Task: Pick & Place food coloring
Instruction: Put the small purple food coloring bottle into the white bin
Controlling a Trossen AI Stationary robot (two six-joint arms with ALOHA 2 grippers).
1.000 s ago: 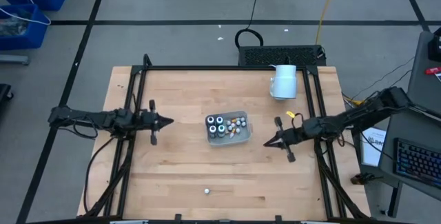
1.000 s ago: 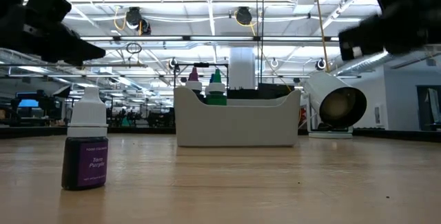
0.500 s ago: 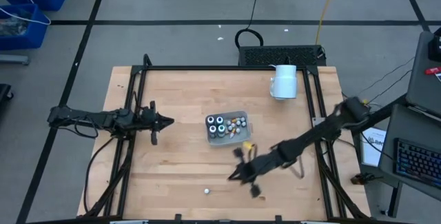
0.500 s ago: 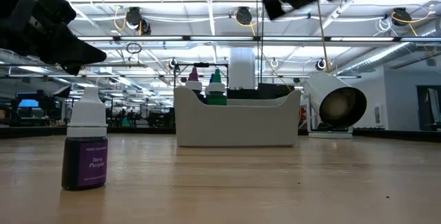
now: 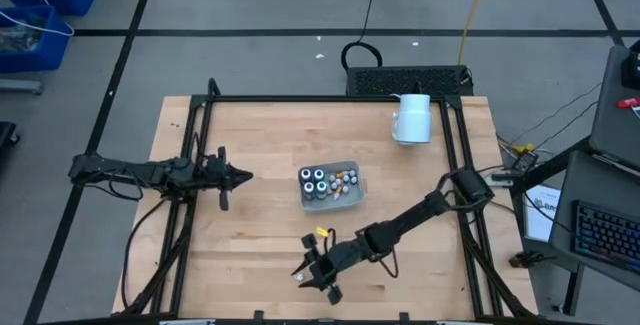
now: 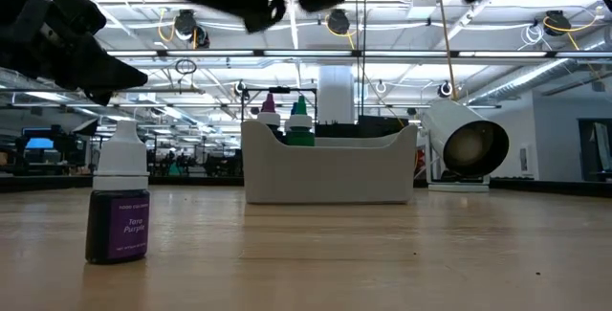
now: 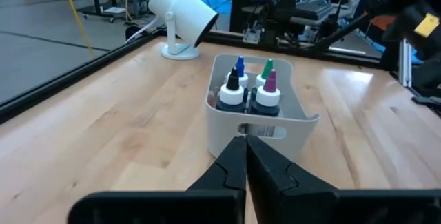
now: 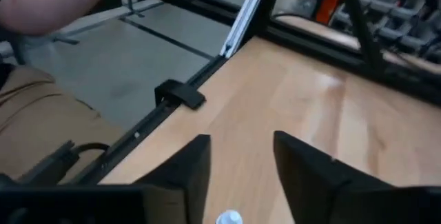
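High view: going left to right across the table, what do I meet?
left gripper → right gripper over the lone bottle → tray of food coloring → white cylinder.

In the right wrist view, the small white-capped food coloring bottle (image 8: 228,218) between the dark right gripper (image 8: 238,165) fingers is cut off by the picture's edge, only its cap showing. From above, the bottle's cap shows between that gripper's fingertips. In the pale grey rectangular tray (image 5: 352,195), the tiny whitish bottles (image 5: 345,178) are too small to count. A person's arm (image 8: 52,2) is cropped.
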